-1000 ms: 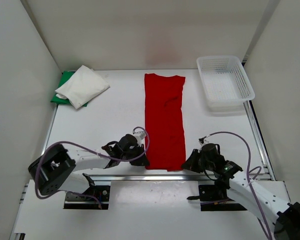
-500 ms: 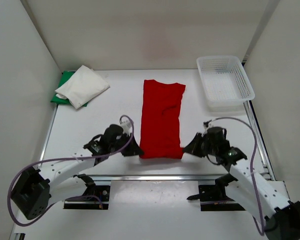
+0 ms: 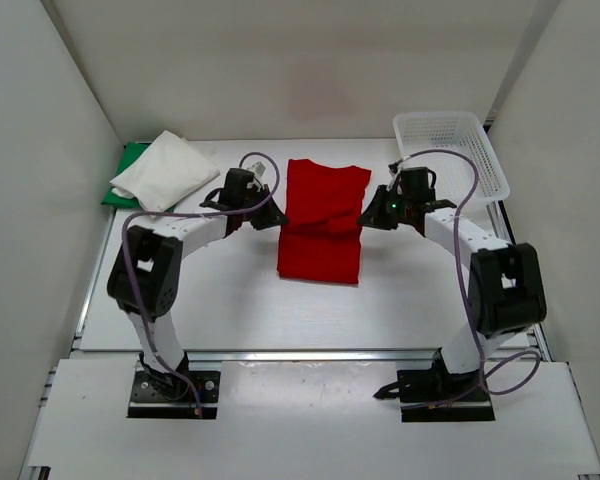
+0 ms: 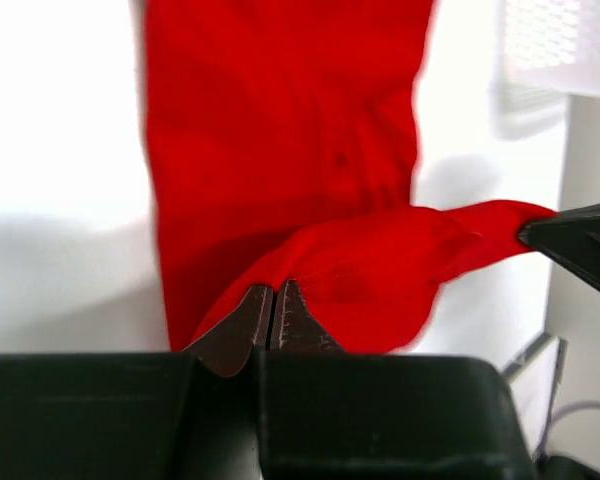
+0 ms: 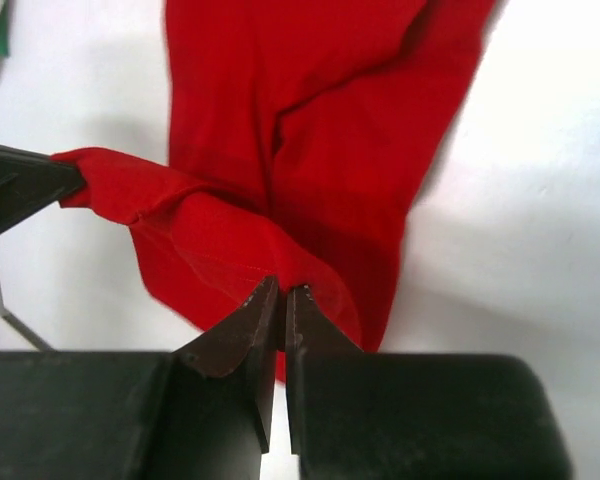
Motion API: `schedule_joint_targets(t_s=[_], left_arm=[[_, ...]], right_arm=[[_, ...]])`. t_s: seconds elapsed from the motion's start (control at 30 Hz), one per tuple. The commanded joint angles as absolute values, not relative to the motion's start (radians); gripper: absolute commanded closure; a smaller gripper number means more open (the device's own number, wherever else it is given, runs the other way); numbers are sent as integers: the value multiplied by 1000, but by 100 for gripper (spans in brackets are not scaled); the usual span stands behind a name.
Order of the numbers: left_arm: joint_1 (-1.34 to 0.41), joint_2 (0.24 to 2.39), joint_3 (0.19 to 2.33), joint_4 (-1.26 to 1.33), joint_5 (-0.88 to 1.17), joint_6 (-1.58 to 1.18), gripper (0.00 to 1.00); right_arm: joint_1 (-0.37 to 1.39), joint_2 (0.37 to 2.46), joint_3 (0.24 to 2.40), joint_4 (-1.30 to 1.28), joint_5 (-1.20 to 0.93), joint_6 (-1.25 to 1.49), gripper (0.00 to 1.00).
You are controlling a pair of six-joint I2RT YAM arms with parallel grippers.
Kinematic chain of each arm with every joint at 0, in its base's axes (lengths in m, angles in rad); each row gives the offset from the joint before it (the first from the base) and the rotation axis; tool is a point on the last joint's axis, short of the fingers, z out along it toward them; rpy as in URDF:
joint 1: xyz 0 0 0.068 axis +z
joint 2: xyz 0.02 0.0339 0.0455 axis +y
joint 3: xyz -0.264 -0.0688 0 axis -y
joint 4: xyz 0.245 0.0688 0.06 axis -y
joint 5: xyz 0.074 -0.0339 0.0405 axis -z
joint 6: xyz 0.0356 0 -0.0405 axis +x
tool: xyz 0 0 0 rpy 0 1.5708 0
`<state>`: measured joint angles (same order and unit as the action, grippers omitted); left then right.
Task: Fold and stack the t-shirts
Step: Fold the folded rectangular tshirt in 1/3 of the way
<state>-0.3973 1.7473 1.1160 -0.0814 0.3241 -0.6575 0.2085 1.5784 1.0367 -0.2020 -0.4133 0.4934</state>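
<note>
Over in the far left corner, the white t-shirt point(image 3: 167, 170) lies folded on top of the green t-shirt point(image 3: 126, 160), close beside the left arm. Mid-table, the left gripper point(image 3: 273, 220) has its jaws pressed together on one corner of the red t-shirt point(image 3: 320, 255) and the right gripper point(image 3: 366, 218) pinches the opposite corner the same way, so the held edge spans between them over the rest of the shirt, which lies doubled on the table point(image 3: 220, 300). Beyond the right gripper, the white mesh basket point(image 3: 458, 207) stands in the far right corner.
</note>
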Motion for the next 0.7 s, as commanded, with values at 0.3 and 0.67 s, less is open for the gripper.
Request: schedule_joint_targets(t_s=[0.3, 0.67], left_arm=[[-331, 1970, 1305, -17, 396, -710, 78], [-440, 1606, 830, 281, 322, -805, 67]], right_arm=[[138, 1858, 1238, -150, -426, 475, 93], [256, 1660, 1062, -45, -399, 463, 100]])
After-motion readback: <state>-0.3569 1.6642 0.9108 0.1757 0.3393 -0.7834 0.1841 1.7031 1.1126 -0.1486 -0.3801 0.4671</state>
